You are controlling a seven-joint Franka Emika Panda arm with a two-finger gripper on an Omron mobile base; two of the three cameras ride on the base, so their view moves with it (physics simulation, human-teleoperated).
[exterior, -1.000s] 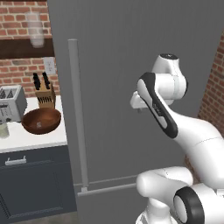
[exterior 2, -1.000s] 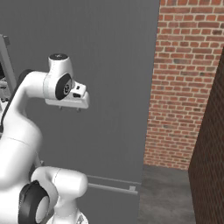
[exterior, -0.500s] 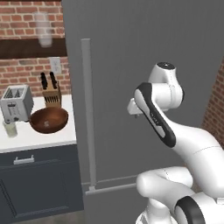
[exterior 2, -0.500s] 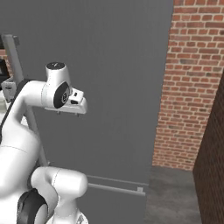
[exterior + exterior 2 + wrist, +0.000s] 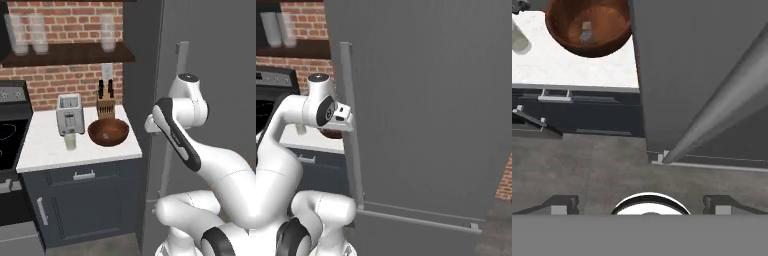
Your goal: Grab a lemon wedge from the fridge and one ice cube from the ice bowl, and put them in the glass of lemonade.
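While the fridge [image 5: 421, 100] door is shut, the lemon wedge presumably sits hidden inside. Wide open and empty, the gripper [image 5: 639, 204] hangs near the door's handle [image 5: 350, 125], likely passing it on the way to the counter. Left, the ice bowl [image 5: 108, 131] and lemonade glass [image 5: 70, 141] wait on the counter [image 5: 55, 156].

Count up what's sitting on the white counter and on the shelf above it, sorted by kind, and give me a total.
Toaster: 1
Knife block: 1
Ice bowl: 1
Glass of lemonade: 1
Tall frosted glasses on the shelf: 3
Total: 7
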